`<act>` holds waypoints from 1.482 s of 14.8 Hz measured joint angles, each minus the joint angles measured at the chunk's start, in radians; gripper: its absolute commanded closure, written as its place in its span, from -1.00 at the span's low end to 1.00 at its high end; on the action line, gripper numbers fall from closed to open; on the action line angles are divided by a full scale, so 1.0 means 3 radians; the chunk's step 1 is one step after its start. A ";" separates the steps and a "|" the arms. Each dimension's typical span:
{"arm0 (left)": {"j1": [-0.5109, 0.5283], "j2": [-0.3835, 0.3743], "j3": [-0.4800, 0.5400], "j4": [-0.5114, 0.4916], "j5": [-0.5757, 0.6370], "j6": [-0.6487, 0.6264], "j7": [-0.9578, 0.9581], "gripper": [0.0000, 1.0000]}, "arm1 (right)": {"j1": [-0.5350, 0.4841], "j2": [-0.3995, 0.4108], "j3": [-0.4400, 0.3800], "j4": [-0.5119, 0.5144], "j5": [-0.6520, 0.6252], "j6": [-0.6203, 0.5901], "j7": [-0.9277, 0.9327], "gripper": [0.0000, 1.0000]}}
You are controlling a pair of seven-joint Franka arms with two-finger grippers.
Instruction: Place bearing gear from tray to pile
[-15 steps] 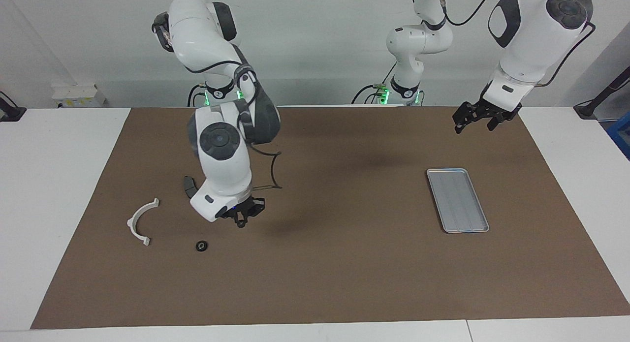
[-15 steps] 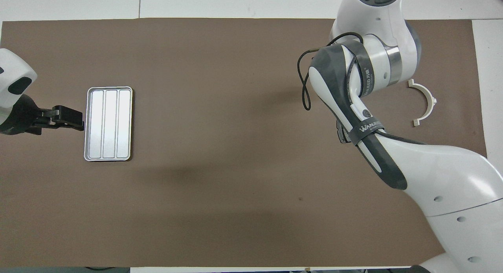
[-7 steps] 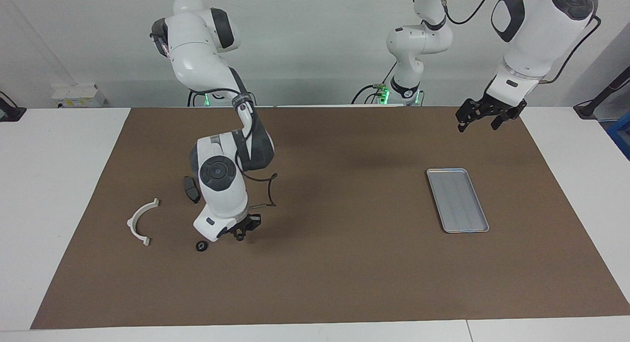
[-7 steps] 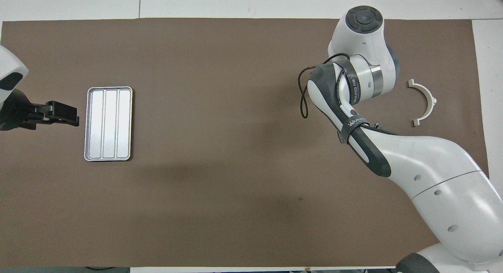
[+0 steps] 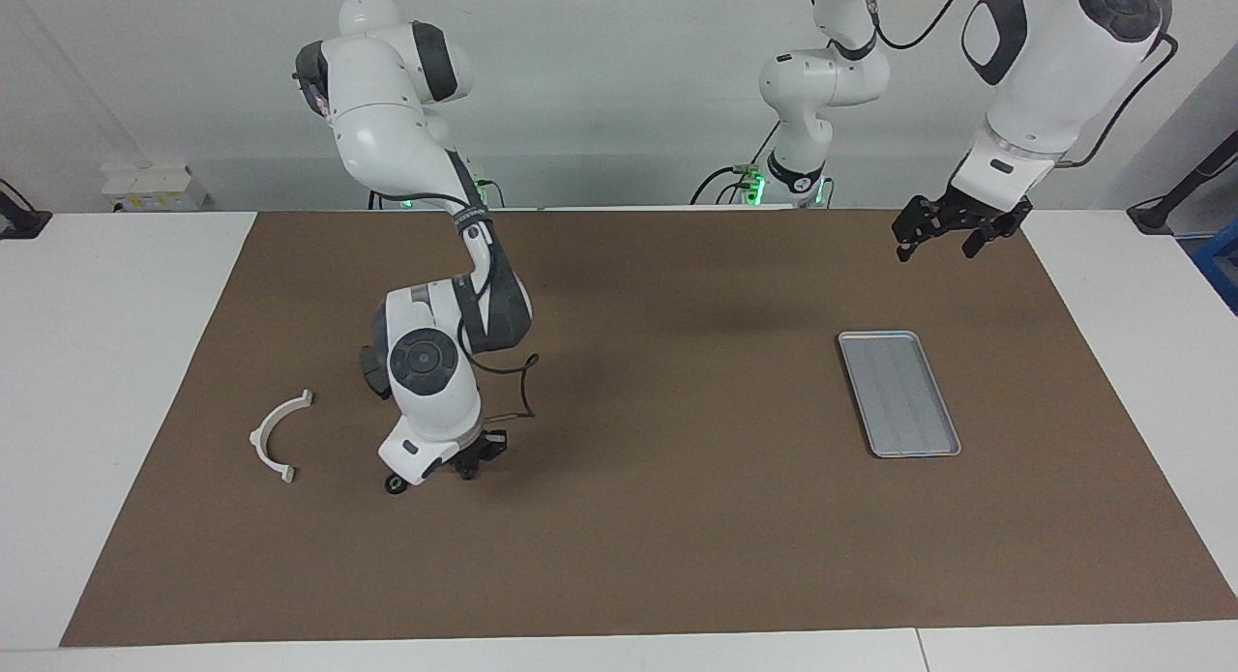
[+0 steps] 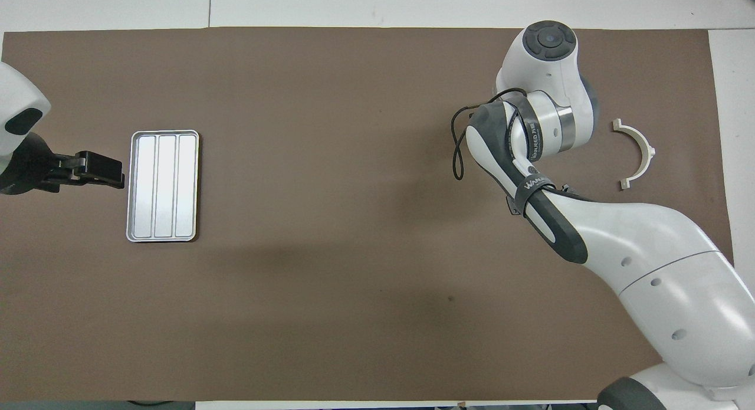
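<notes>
Silver ridged tray (image 5: 899,393), white bracket (image 5: 276,436)

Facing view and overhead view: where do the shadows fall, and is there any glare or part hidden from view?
Facing view: soft shadow on the brown mat beside the right tool, which is low by the small black ring; the tray reads dull grey. Overhead view: the tray glares bright white; the right arm hides its own tool and the ring; broad faint shadows mid-mat.

White table (image 5: 116,363) covered by a brown mat (image 5: 677,537). On the mat: a silver tray (image 5: 899,394) toward the left arm's end; a white half-ring bracket (image 5: 276,435), a small black gear (image 5: 394,484) and a partly hidden dark pad (image 5: 370,367) toward the right arm's end.
</notes>
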 measured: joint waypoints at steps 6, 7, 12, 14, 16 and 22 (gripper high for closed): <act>0.0007 0.0000 0.0001 0.0000 0.0000 0.0000 0.0001 -1.00 | 0.0027 0.0001 0.0007 -0.0019 -0.0001 0.0065 0.0119 -1.00; 0.0007 0.0000 -0.0002 0.0000 0.0000 0.0000 0.0001 -1.00 | 0.0023 0.0001 0.0006 -0.0019 -0.0002 0.0067 0.0120 -1.00; 0.0007 0.0000 -0.0004 0.0000 0.0000 0.0000 0.0003 -1.00 | -0.0024 0.0000 0.0001 -0.0018 -0.0003 0.0156 0.0119 -1.00; 0.0007 0.0000 -0.0004 0.0000 0.0000 0.0000 0.0003 -1.00 | -0.0041 -0.0008 -0.0004 -0.0018 -0.0004 0.0181 0.0093 -1.00; 0.0007 0.0000 -0.0004 0.0000 0.0000 0.0000 0.0003 -1.00 | -0.0067 -0.0038 -0.0011 -0.0017 -0.0004 0.0185 0.0040 -1.00; 0.0007 0.0000 -0.0004 0.0000 0.0000 0.0000 0.0004 -1.00 | -0.0278 -0.0416 -0.0019 -0.0050 -0.0002 -0.0035 -0.0326 -1.00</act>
